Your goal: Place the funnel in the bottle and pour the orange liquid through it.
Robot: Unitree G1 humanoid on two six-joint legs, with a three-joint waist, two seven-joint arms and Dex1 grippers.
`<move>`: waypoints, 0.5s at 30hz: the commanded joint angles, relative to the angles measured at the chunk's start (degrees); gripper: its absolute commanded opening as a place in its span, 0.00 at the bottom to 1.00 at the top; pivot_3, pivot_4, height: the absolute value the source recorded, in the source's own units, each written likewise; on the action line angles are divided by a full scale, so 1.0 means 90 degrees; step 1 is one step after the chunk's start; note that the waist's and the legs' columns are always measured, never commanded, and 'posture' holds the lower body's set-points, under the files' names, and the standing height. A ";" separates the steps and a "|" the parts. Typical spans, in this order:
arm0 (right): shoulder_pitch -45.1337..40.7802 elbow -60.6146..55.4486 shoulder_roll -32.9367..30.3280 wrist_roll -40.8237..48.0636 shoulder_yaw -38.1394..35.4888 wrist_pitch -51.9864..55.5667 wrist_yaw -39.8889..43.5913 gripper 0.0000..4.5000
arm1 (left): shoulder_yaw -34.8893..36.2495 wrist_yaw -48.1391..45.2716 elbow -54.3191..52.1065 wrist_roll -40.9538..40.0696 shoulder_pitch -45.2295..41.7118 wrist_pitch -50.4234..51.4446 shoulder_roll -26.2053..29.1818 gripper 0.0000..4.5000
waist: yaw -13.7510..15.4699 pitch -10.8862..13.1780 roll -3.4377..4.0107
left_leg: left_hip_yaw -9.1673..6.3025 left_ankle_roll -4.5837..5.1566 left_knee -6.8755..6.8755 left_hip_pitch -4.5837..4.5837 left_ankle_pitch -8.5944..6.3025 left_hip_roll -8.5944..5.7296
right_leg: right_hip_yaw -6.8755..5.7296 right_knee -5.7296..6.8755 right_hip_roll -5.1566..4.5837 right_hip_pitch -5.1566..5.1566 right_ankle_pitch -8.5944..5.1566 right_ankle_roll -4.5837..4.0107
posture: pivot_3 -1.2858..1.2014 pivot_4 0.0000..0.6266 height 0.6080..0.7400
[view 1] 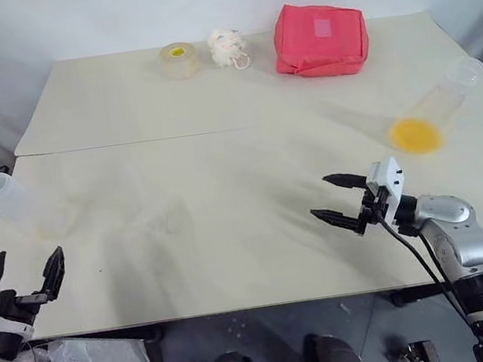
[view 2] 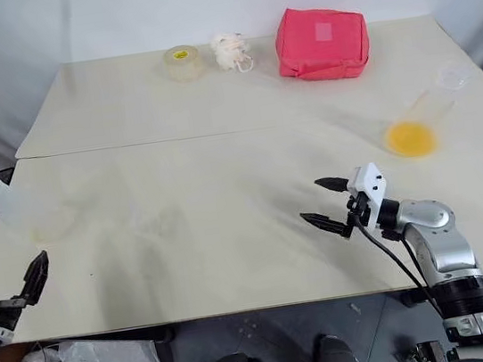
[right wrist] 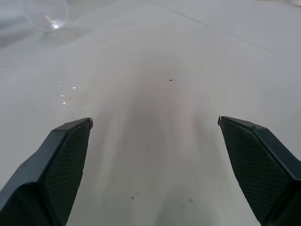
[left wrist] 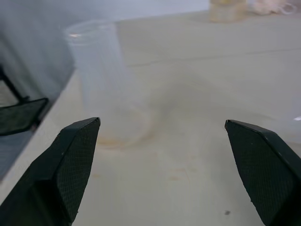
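Bottle point(view 1: 11, 206) (clear, upright) stands at left edge of table point(view 1: 213, 104), just ahead of left gripper point(view 1: 26, 272), fingers spread, empty. Orange liquid point(view 1: 415, 135) sits in clear vessel far right. Right gripper point(view 1: 323, 197) mid-table, fingers spread, empty. Funnel: probably the faint clear rim point(right wrist: 44, 12), not certain. Step: reach for funnel, nothing grasped. Next: locate rim, pinch, carry to bottle mouth.

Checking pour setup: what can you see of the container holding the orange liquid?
The container is a clear, see-through plastic cup or beaker standing on the right side of the table, in front of and to the right of the red pouch. It looks upright and open at the top. A shallow pool of orange liquid covers its bottom; the rest is empty. Nothing touches it but the table; the right gripper is apart, nearer the front edge.
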 commanded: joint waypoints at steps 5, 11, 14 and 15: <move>-0.0163 -0.0457 0.0021 0.0379 -0.0214 0.0106 0.0113 1.00 | -0.0074 0.0723 0.0746 0.0294 -0.1102 0.0276 0.0395 1.00 | -0.0016 -0.0002 -0.0003 | 0.0003 0.0000 0.0000 0.0004 0.0000 0.0002 | -0.0001 0.0009 0.0003 -0.0001 0.0000 0.0000 | 0.52 0.24 1.00; -0.0127 -0.0774 0.0077 0.0449 -0.0294 0.0200 -0.0117 1.00 | -0.0372 0.1090 0.2017 0.0839 -0.2212 0.0203 0.0798 1.00 | -0.0019 -0.0005 -0.0008 | 0.0003 -0.0001 0.0000 0.0000 0.0000 -0.0002 | -0.0004 0.0017 0.0004 -0.0013 0.0000 0.0000 | 0.52 0.24 1.00; -0.0057 -0.0872 0.0069 0.0426 -0.0345 0.0191 -0.0208 1.00 | -0.0499 0.1049 0.2607 0.1028 -0.2620 -0.0144 0.0897 1.00 | -0.0027 -0.0006 -0.0010 | 0.0007 -0.0001 -0.0001 0.0000 0.0000 -0.0010 | -0.0005 0.0020 0.0004 -0.0015 0.0001 0.0002 | 0.52 0.24 1.00; -0.0042 -0.0895 0.0060 0.0423 -0.0354 0.0197 -0.0227 1.00 | -0.0543 0.1023 0.2714 0.1054 -0.2699 -0.0190 0.0912 1.00 | -0.0029 -0.0006 -0.0010 | 0.0007 -0.0001 -0.0003 0.0000 0.0000 -0.0010 | -0.0005 0.0019 0.0004 -0.0017 0.0001 0.0002 | 0.52 0.24 1.00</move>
